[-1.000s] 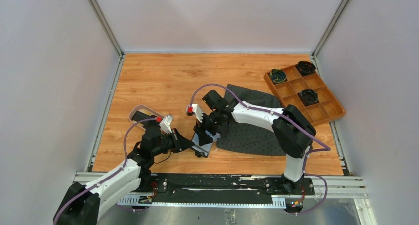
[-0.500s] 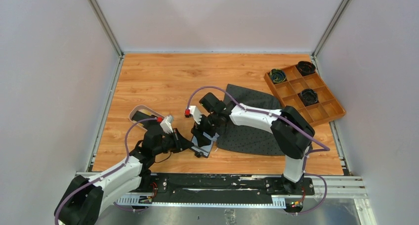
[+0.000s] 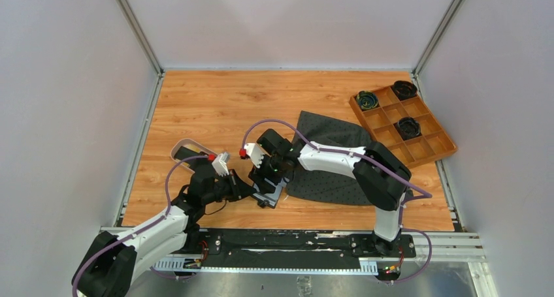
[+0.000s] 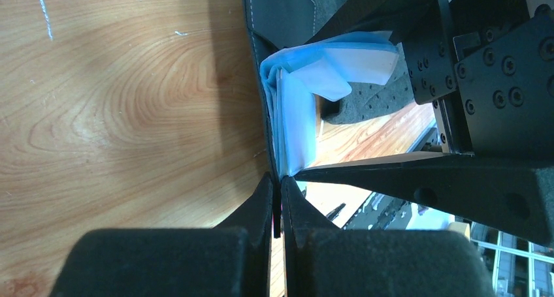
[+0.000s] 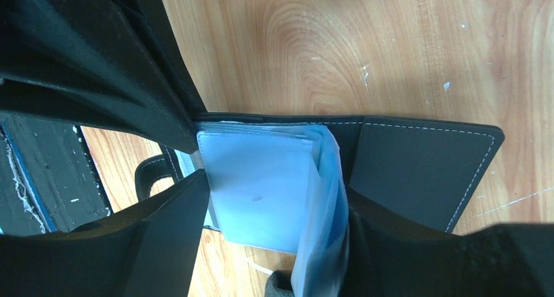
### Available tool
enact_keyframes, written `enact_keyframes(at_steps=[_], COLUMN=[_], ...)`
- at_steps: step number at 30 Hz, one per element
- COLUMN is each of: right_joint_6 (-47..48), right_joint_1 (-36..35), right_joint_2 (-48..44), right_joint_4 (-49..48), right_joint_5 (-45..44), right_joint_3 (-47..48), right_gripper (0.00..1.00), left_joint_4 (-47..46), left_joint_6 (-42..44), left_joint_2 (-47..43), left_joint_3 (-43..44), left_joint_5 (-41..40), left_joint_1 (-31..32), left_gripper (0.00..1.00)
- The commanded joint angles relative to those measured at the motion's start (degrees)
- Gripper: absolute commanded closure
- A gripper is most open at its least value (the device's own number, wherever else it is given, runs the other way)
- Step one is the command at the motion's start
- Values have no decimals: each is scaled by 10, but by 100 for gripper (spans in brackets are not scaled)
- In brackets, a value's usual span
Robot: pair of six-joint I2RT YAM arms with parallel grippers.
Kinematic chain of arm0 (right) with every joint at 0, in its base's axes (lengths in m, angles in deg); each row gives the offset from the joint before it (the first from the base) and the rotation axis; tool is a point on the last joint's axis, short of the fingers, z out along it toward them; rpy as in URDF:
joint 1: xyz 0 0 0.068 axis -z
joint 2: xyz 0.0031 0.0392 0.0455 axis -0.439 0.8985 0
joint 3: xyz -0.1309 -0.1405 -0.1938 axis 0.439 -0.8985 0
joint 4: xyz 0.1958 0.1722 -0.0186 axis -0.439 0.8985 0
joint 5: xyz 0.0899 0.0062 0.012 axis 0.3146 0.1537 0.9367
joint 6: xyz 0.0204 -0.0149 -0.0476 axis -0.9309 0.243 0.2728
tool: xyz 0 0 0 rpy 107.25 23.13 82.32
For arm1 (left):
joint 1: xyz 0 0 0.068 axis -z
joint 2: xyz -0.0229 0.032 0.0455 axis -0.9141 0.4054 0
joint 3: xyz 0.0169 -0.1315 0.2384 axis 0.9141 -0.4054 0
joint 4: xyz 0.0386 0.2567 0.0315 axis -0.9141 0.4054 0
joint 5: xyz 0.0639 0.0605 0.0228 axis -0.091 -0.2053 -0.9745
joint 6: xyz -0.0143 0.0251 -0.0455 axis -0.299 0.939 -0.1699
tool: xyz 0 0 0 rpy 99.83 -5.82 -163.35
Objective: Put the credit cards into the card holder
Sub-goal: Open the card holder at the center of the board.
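The card holder [image 3: 269, 194] lies open on the wood near the front edge, black cover out, pale blue plastic sleeves [image 5: 261, 192] fanned up. My left gripper [image 4: 276, 192] is shut on the thin black edge of its cover [image 4: 259, 81]; in the top view it [image 3: 248, 191] comes in from the left. My right gripper [image 5: 274, 199] is open, its fingers [image 5: 157, 232] straddling the sleeves, one finger behind a lifted sleeve leaf [image 5: 323, 232]; in the top view it [image 3: 264, 178] is over the holder. A dark card-like shape [image 3: 185, 154] lies in the pinkish tray. A gold edge shows beside it; no blue-grey cards show.
The pinkish tray [image 3: 175, 151] sits left of the left gripper. A dark dotted mat [image 3: 333, 160] lies under the right arm. An orange-brown compartmented box [image 3: 428, 147] with dark round items stands at the back right. Metal rails edge the table.
My right gripper has moved down onto the open card holder. The left gripper has stayed clamped on the cover, almost still.
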Motion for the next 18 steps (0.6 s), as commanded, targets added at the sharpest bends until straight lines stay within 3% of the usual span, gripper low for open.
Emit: enact_keyframes(at_steps=[1,12,18], right_joint_6=[8,32,25], right_joint_1=[-8,-7,-7], right_joint_2=[4,2,10], right_joint_4=[9,28,28], right_joint_5=[-13,6,-13], right_joint_3=[18,26,28], right_gripper=[34,25,28], left_joint_4=[7,7,7], left_joint_6=[20,27,29], left_joint_2=[0,7,8], left_joint_3=[5,8,10], left_joint_5=[8,16,20], left_joint_1=[-3,-3,-3], left_gripper=[100,100,100])
